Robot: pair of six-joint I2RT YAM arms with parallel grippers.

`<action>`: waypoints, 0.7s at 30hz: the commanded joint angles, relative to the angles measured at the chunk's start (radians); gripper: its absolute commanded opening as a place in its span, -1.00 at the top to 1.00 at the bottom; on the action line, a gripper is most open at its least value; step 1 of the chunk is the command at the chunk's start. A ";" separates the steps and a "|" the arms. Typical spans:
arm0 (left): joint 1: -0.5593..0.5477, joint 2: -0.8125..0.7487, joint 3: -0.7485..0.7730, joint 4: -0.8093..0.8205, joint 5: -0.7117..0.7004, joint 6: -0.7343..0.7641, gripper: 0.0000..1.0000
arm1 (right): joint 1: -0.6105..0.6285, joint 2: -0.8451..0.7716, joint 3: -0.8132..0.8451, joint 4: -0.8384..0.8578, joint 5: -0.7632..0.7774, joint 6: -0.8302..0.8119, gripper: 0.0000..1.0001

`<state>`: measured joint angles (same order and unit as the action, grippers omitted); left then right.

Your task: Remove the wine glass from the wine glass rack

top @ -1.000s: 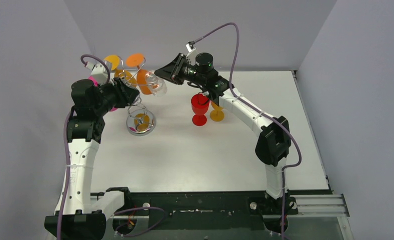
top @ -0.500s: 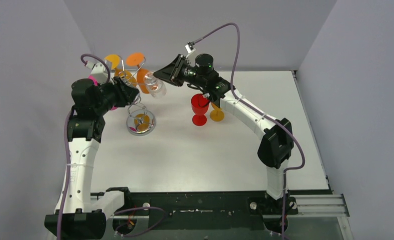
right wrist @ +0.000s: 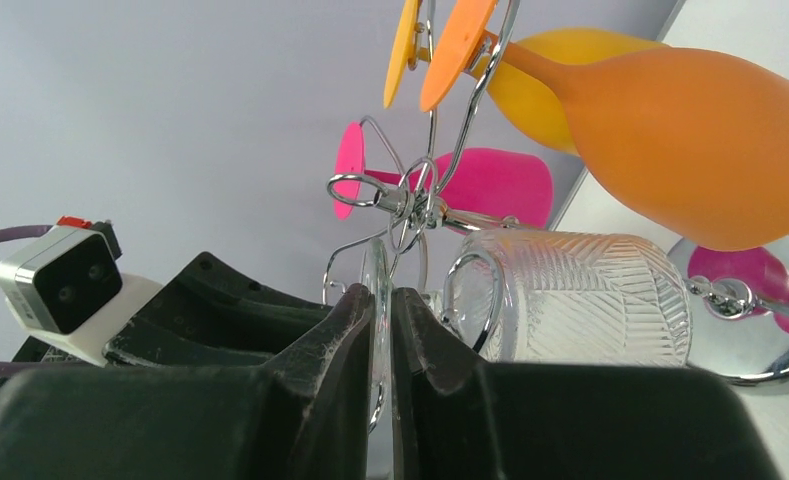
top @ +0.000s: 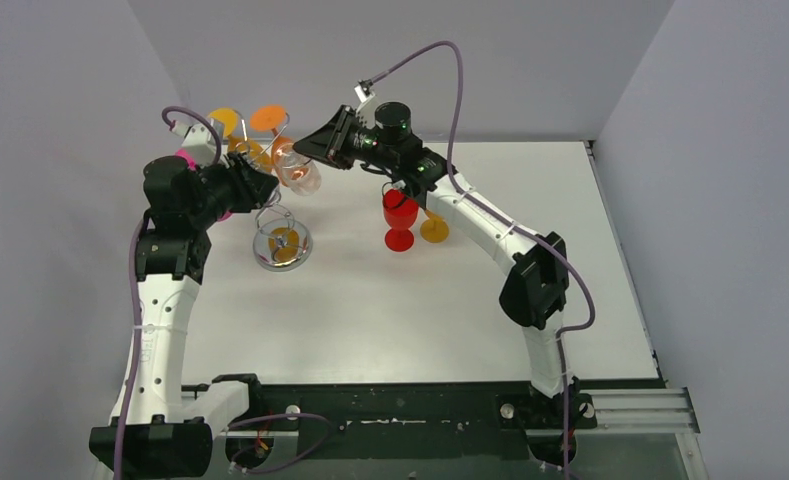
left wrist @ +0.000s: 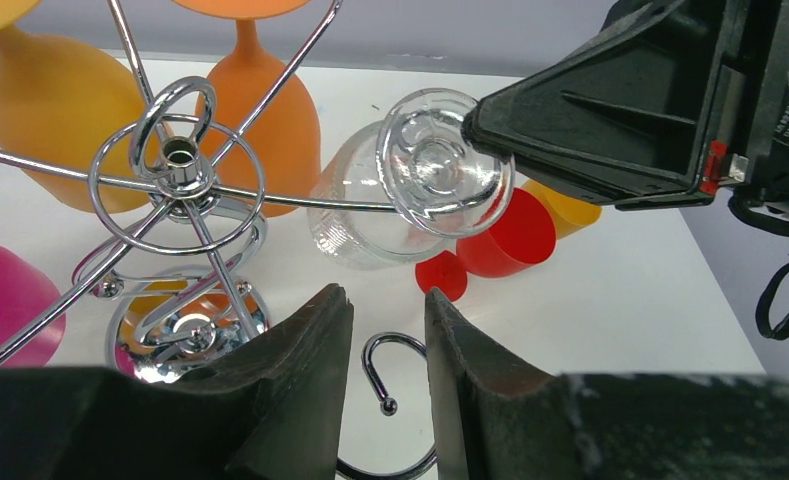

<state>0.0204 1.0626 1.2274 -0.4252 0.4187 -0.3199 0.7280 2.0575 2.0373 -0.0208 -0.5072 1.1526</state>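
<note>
Silver wire carries the task's object. In the overhead view, the silver wire rack with scroll arms and a round shiny base (top: 282, 246) stands at upper left. The clear ribbed wine glass (top: 297, 170) hangs from its right side. The right gripper (top: 302, 153) meets the glass from the right, and the left gripper (top: 268, 186) sits just beside the rack's stem. A red plastic goblet (top: 400, 215) and a yellow plastic goblet (top: 434, 231) stand on the white table (top: 420, 310) under the right arm, so room there is tight. Lower centre offers more.

From the left wrist, the left jaws stand slightly apart and hold nothing; a wire hook shows beyond the gap. The glass's round foot sits at centre, with a rack wire crossing its bowl.

From the right wrist, the right fingers (right wrist: 320, 400) pinch the thin foot disc, and the bowl lies sideways at right. A wire loop circles the stem, so the glass looks not yet free. The step in hand is probably extraction. The next move likely needs a slide along the arm until the stem leaves the loop, avoiding the orange plastic glass (right wrist: 690, 140) just above.
</note>
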 commanded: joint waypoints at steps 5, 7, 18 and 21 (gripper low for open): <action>-0.002 0.019 -0.005 -0.075 0.023 0.006 0.39 | -0.003 0.046 0.134 0.082 0.003 0.011 1.00; -0.002 0.019 -0.003 -0.076 0.022 0.007 0.39 | -0.008 0.057 0.150 0.093 0.012 0.011 1.00; -0.002 0.019 0.006 -0.090 0.012 0.012 0.39 | -0.063 0.052 0.163 0.105 0.068 0.012 1.00; -0.002 0.019 0.004 -0.088 0.012 0.012 0.39 | -0.076 0.042 0.151 0.116 0.065 0.012 1.00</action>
<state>0.0204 1.0683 1.2278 -0.4210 0.4198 -0.3195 0.6987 2.1525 2.1567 -0.0383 -0.4847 1.1496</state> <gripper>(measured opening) 0.306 0.097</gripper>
